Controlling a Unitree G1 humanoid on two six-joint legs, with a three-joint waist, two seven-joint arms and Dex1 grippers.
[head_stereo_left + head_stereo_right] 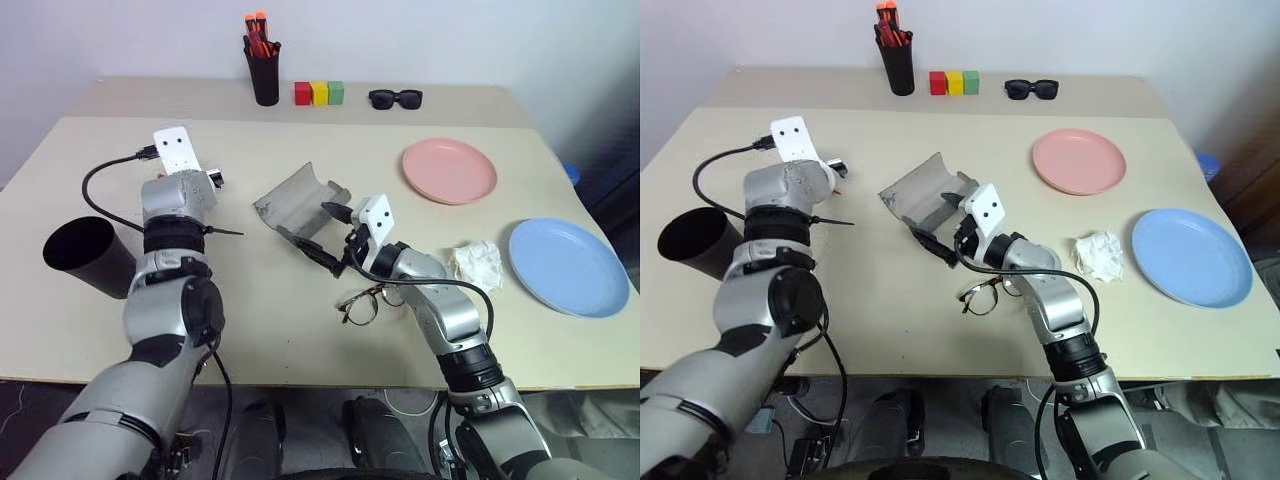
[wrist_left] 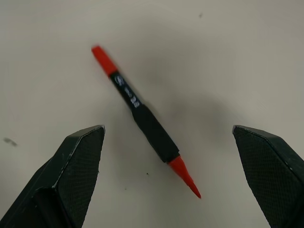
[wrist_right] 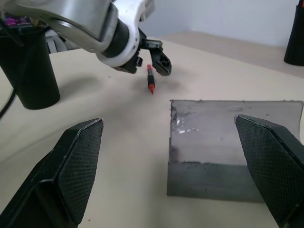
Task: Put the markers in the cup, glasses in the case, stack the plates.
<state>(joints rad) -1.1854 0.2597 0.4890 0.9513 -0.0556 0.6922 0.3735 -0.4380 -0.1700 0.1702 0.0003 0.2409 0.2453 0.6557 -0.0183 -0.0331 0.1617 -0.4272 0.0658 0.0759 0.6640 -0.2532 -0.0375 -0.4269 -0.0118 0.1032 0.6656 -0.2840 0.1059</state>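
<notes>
- One red marker [image 2: 142, 116] with a black grip is lying flat on the counter [image 1: 300, 330], toward the left side, apart from everything else. A second marker may be lying hidden behind the left wrist, but that cannot be told.
- The left hand [image 2: 171, 175] is hovering just above that marker with its two fingers [image 2: 78, 164] spread wide on either side, gripping nothing.
- One wide black cup [image 1: 85, 255] is standing near the counter's left edge, upright with its mouth up.
- One grey case [image 1: 300, 200] is sitting open near the middle of the counter, lid raised.
- One pair of thin-framed glasses [image 1: 362, 303] is resting on the counter in front of the case, toward the near edge, just beside the right forearm.
- The right hand [image 1: 322, 235] is pointing at the case's front rim, fingers [image 3: 76, 161] wide apart and empty.
- Two plates are lying well apart, unstacked: a pink plate [image 1: 449, 170] toward the far right, a blue plate [image 1: 567, 266] by the right edge.
- One crumpled white tissue [image 1: 477, 264] is lying between the right arm and the blue plate.
- Along the far edge: one black pen pot [image 1: 264, 72] holding orange-tipped pens, three small blocks [image 1: 319, 93] in red, yellow and green, touching in a row, and one pair of black sunglasses [image 1: 395, 98].
- The counter is pale beige and matte; a plain light wall [image 1: 450, 40] is standing behind it.
</notes>
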